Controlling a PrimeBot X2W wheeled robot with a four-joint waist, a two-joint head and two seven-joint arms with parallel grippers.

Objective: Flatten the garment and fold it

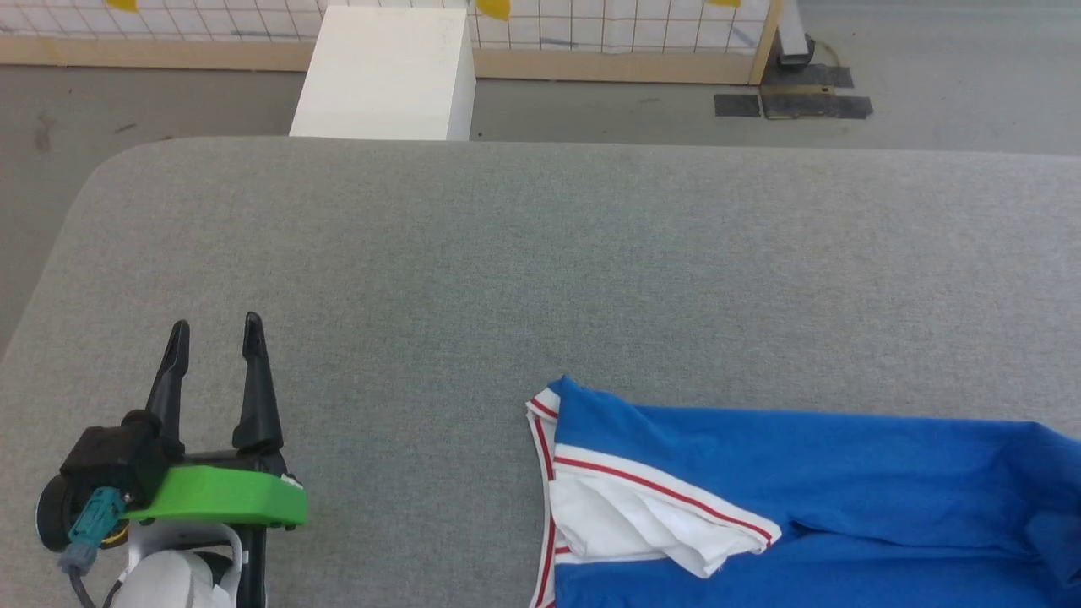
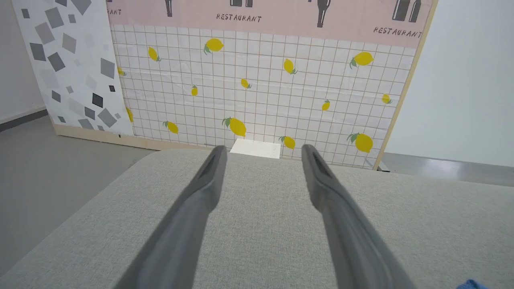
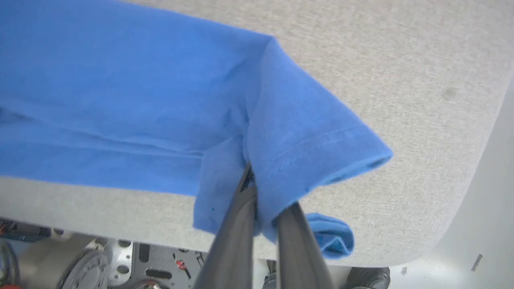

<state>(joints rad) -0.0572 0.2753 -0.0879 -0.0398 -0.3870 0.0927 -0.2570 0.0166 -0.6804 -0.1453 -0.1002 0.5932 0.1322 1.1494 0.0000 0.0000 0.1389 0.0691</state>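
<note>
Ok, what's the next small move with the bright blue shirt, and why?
Probably carry the pinched fold on with the right gripper and let it go: it is shut on the bright blue soft fabric shirt, whose layers lie doubled over near the grey fabric table's edge, while the open left gripper stands apart.

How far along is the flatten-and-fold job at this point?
Done: little that shows. The garment lies creased by the near edge of the table, with its white part flopped over the blue. In hand: the right gripper is shut on a blue fabric edge, while the left gripper hangs open over the table, apart from the cloth. Left: spreading it flat, then every fold.
</note>
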